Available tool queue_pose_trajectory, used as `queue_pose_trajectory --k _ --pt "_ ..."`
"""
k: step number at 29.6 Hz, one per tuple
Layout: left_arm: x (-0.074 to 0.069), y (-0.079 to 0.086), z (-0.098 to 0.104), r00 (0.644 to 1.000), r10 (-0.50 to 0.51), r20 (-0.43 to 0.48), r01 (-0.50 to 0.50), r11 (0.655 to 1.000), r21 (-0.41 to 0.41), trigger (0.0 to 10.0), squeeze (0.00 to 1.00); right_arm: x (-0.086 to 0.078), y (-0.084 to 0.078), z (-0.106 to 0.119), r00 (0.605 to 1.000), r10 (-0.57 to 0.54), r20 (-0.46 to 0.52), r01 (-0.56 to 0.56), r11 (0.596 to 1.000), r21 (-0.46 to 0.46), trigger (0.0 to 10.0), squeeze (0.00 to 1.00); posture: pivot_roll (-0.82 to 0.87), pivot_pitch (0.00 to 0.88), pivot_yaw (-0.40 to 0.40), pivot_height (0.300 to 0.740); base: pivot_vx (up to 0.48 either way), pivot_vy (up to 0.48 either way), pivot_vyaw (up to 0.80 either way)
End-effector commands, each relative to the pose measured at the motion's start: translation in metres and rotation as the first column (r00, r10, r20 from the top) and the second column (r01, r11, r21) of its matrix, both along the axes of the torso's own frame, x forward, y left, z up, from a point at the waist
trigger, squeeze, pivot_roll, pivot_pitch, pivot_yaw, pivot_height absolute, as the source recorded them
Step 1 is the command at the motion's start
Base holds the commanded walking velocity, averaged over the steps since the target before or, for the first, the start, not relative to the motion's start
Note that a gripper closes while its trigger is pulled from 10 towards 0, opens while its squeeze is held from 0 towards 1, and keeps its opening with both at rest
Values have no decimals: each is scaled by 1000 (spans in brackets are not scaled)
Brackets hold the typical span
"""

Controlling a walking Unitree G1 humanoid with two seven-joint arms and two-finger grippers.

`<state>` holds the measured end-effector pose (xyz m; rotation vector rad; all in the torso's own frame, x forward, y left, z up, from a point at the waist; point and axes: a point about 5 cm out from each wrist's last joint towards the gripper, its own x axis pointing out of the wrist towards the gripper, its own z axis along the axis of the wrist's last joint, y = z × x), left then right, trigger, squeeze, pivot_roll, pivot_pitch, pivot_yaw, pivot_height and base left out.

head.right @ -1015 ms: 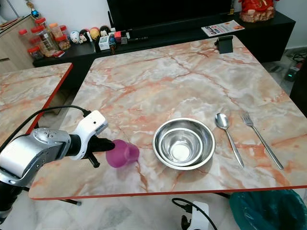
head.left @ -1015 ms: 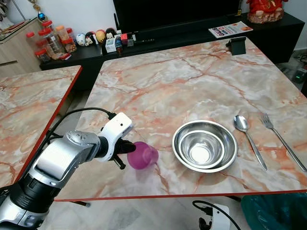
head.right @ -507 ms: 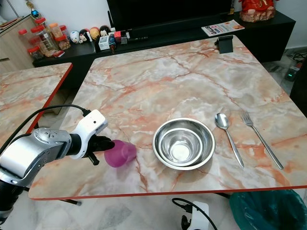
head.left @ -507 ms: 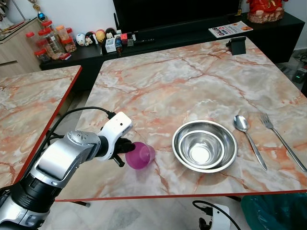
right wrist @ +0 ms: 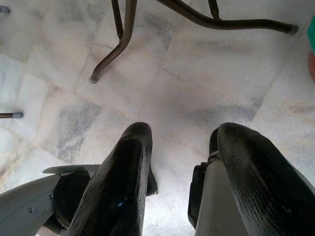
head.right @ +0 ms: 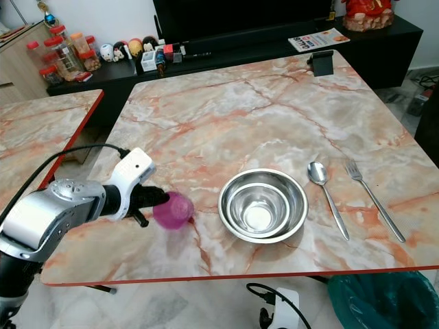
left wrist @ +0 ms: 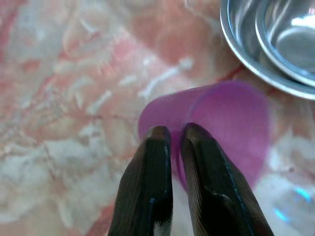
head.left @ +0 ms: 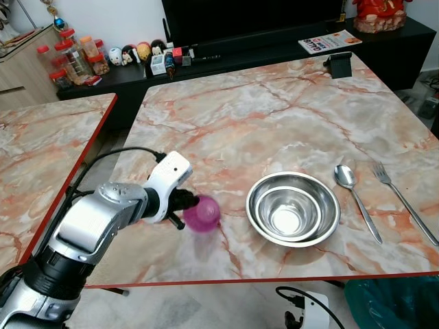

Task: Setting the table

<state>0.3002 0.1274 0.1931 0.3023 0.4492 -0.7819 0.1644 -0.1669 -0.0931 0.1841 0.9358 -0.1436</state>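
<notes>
A translucent purple cup (head.left: 202, 213) hangs tilted just above the marble table (head.left: 274, 116), left of the steel bowls. My left gripper (left wrist: 176, 139) is shut on the purple cup's rim (left wrist: 216, 128). Two nested steel bowls (head.left: 293, 208) sit near the front edge, with a spoon (head.left: 356, 200) and a fork (head.left: 403, 202) laid to their right. In the right wrist view my right gripper (right wrist: 179, 142) hangs open below the table, over the tiled floor.
A second marble table (head.left: 41, 151) stands to the left across a narrow gap. A black phone stand (head.left: 337, 64) sits at the table's far right. A dark cabinet (head.left: 206, 58) behind holds jars and figurines. A teal bin (head.left: 394, 301) stands at the front right.
My left gripper has lifted the purple cup slightly up and away from the front edge, and its tilt has changed. Bowls, spoon and fork have not moved.
</notes>
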Motion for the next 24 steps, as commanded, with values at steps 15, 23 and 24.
queue_pose_trajectory --k 15,23,24 --pt "3 7 2 1000 31 -4 -31 999 -10 10000 0 -2 7 -1 1000 -7 -8 7 1000 19 10000 0 106 40 184 740 0 0 0" --pt "7 8 6 997 72 32 -71 996 -48 10000 0 -1 7 -1 1000 -6 -6 6 1000 19 10000 0 106 41 181 740 0 0 0" --pt "12 10 10 991 124 55 -118 988 -99 10000 0 -1 7 -1 1000 -6 -6 6 1000 18 10000 0 106 41 181 740 0 0 0"
